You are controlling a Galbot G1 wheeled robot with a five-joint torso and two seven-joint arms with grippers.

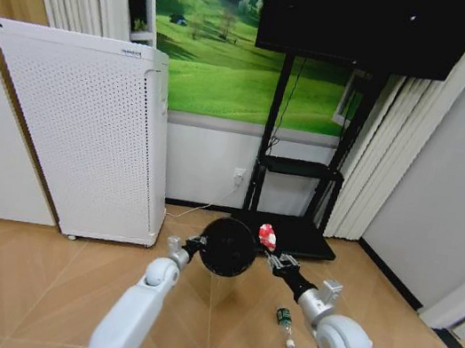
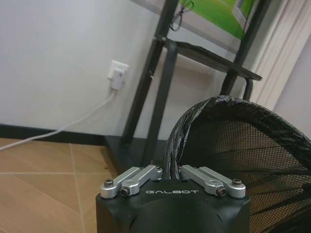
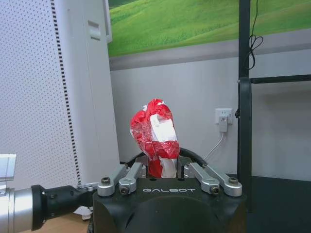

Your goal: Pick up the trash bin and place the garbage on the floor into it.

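The right gripper (image 1: 272, 255), clamped on a red-and-white wrapper (image 1: 268, 234), hung just beside the rim of the trash bin (image 1: 228, 247), the wrapper upright and slightly above the bin's mouth. The left gripper (image 1: 198, 245) pinched the opposite rim, holding the bin aloft. A green bottle (image 1: 283, 319) lay on the floor (image 1: 42, 285) near the right arm.

The right gripper (image 3: 163, 171) is clamped on a crumpled red-and-white wrapper (image 3: 154, 133), which stands up between its fingers. Behind it — the tall white perforated appliance (image 3: 43, 92), a black metal stand (image 3: 244, 97) and a white wall socket (image 3: 223, 119).
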